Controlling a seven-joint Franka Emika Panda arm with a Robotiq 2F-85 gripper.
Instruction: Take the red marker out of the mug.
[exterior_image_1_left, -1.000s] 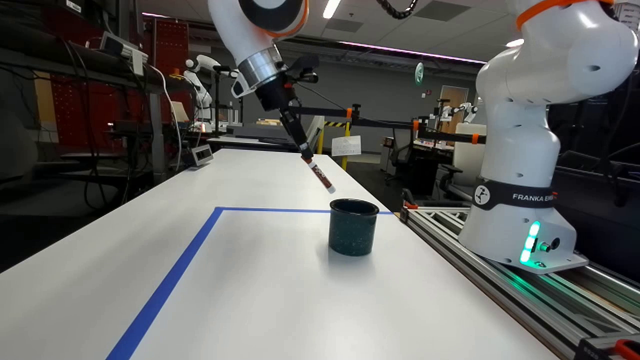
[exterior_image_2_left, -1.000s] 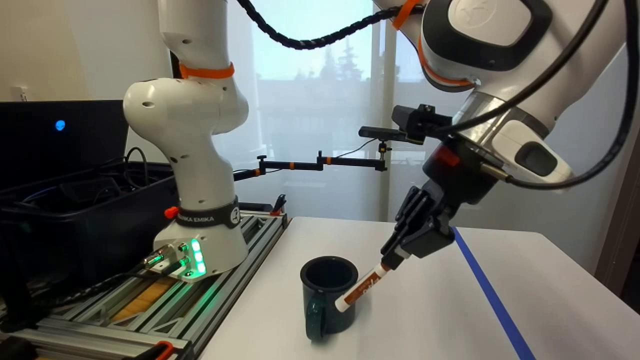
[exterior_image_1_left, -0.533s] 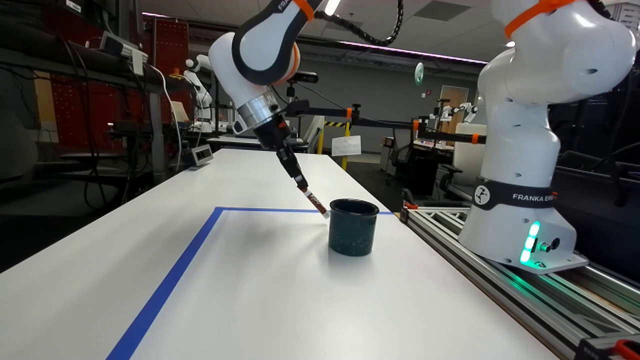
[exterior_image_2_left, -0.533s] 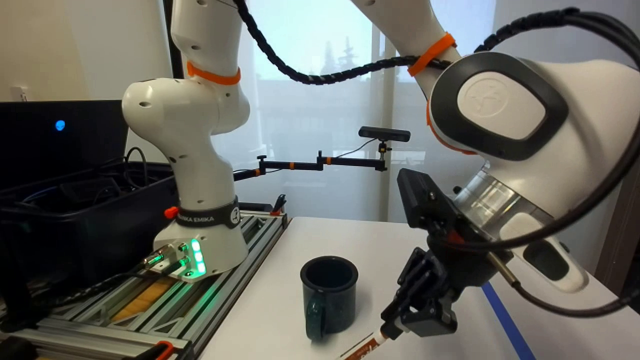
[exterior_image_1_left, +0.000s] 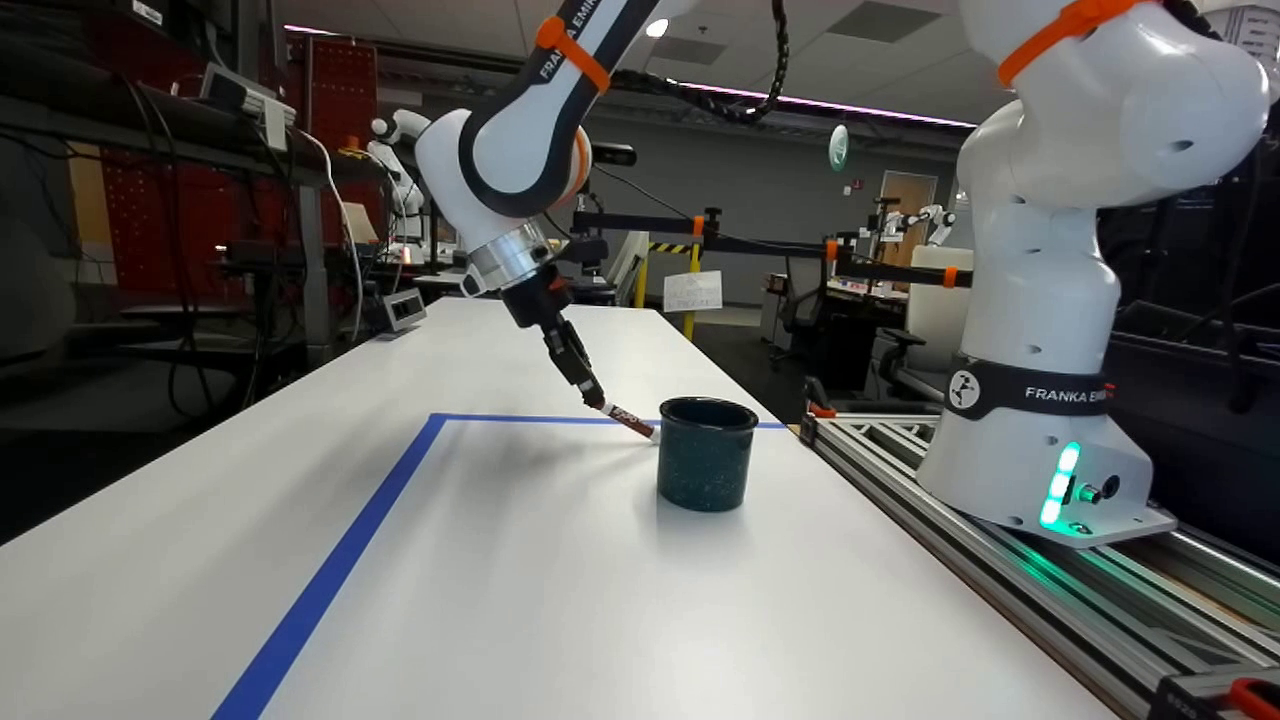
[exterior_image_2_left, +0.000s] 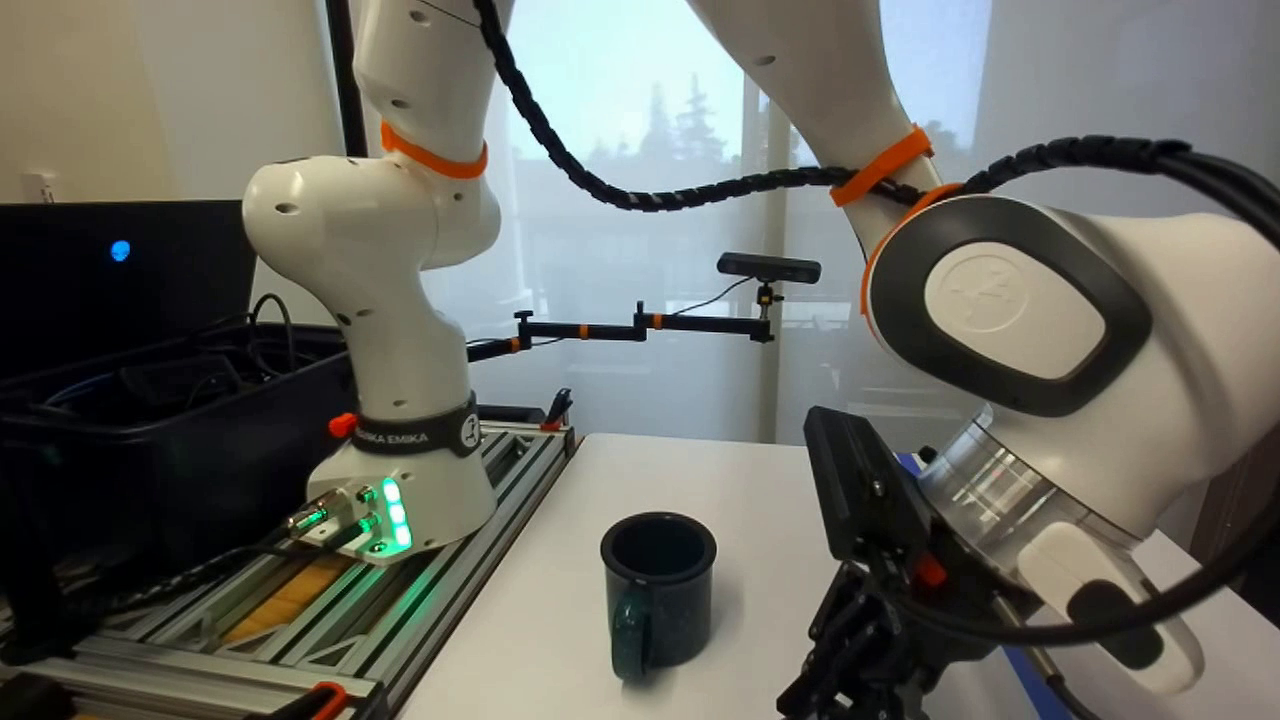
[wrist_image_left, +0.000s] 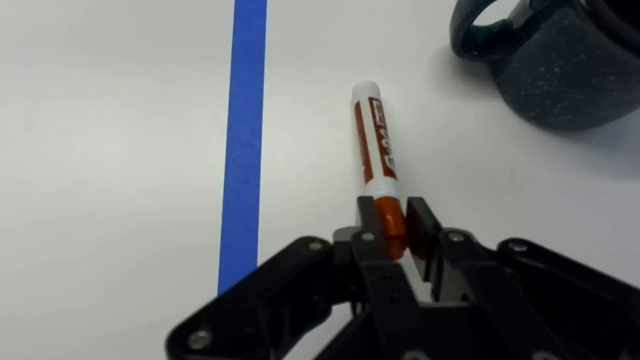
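In the wrist view, the end effector (wrist_image_left: 392, 212) pinched the red marker (wrist_image_left: 376, 142) outside the speckled, cylindrical mug (wrist_image_left: 562, 70), upper right.

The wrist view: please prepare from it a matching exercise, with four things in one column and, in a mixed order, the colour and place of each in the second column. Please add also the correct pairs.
Column 1
1. red marker
2. mug
3. tape strip
4. gripper

Column 2
A. blue, straight, left of the marker in the picture
B. black, on either side of the marker's end
C. dark with pale specks, at the upper right corner
D. white and red, between mug and tape

Pairs: 1-D, 2-C, 3-A, 4-B
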